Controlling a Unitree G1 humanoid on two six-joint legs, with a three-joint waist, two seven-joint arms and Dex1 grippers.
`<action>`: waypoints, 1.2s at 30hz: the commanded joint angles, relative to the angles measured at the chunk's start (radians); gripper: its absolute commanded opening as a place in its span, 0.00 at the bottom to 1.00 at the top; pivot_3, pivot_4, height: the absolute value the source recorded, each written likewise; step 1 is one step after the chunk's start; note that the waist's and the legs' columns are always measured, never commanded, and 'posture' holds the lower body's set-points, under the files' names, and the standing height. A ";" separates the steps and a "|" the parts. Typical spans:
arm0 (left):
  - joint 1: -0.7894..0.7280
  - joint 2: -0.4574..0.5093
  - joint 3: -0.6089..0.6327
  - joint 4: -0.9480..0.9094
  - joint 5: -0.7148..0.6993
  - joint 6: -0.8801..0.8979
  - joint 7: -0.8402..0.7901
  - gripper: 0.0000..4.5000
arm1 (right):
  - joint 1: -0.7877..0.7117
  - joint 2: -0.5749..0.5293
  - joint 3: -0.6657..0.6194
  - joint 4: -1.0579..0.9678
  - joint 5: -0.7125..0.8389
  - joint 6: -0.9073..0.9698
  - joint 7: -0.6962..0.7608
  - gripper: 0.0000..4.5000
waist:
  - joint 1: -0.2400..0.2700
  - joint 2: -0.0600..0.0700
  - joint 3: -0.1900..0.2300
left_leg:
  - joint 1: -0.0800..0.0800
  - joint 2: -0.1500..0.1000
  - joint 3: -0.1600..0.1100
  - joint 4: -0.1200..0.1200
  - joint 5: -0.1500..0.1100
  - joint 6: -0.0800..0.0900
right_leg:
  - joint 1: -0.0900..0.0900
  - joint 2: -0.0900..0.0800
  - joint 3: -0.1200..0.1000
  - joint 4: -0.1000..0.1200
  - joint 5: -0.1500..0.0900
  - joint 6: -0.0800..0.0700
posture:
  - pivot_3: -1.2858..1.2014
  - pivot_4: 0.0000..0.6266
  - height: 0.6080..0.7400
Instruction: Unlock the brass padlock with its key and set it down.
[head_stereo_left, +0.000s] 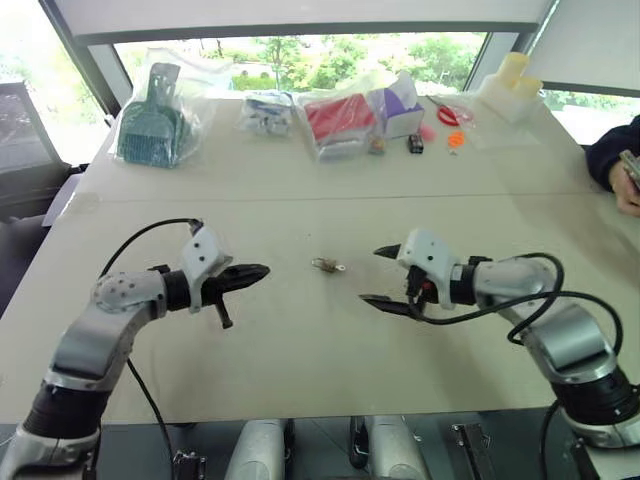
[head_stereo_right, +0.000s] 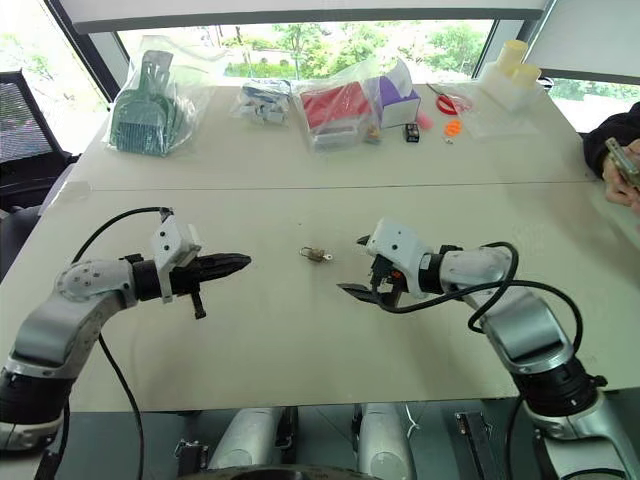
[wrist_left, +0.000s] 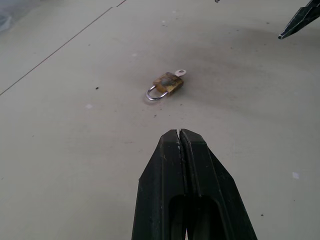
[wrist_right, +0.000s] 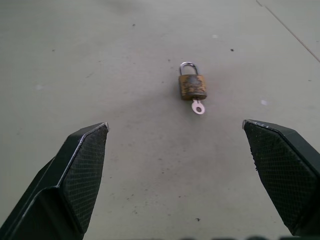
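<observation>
Nearest the robot, the left pincer (head_stereo_left: 262, 271) hangs over the worktop (head_stereo_left: 300, 380) with its two black fingers pressed together, holding nothing. The right pincer (head_stereo_left: 378, 275) hangs opposite with its fingers spread wide, also empty. Both point inward toward the middle of the worktop.

Between them, apart from both, the brass padlock (wrist_right: 192, 86) lies flat on the bare surface. Its silvery shackle (wrist_right: 188, 67) looks seated in the body, so it is probably not yet unlocked. The key (wrist_right: 198, 106) already sits in the keyhole, its small head sticking out of the end opposite the shackle.

The step in hand appears to be the first grasp. The padlock is tiny and lies flat, so the open right pincer should probably come down low, straddle the brass body across its narrow sides and close gently, keeping off the key head. The left pincer would have to open before it can pinch the key head and turn it. A hard push could make the lock skid on the smooth surface.

Farther back, bagged items (head_stereo_left: 340, 118) line the far edge, and a person's hand (head_stereo_left: 630, 185) shows at the right; neither matters here.
</observation>
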 joint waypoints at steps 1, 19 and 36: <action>-0.044 0.016 -0.002 0.027 -0.021 -0.030 -0.067 0.00 | -0.034 -0.018 -0.008 -0.014 0.012 -0.016 0.020 0.99 | 0.000 0.000 0.000 | 0.000 0.000 0.000 0.000 0.000 0.000 | 0.000 0.000 0.000 0.000 0.000 0.000 | 0.52 0.24 1.00; -0.177 0.010 -0.073 0.130 0.025 -0.060 -0.149 0.00 | -0.062 -0.059 -0.011 0.035 0.012 -0.041 0.062 0.99 | 0.000 0.000 0.000 | 0.000 0.000 0.001 0.000 0.000 0.000 | 0.000 0.000 0.000 0.000 0.002 0.003 | 0.52 0.24 1.00; -0.527 -0.179 -0.246 0.727 0.215 -0.439 -0.359 0.58 | -0.083 -0.026 -0.003 0.020 0.006 -0.035 0.016 1.00 | 0.001 -0.001 0.000 | 0.000 -0.003 0.002 0.002 0.000 0.000 | 0.001 0.000 0.000 0.001 0.003 0.004 | 0.52 0.24 1.00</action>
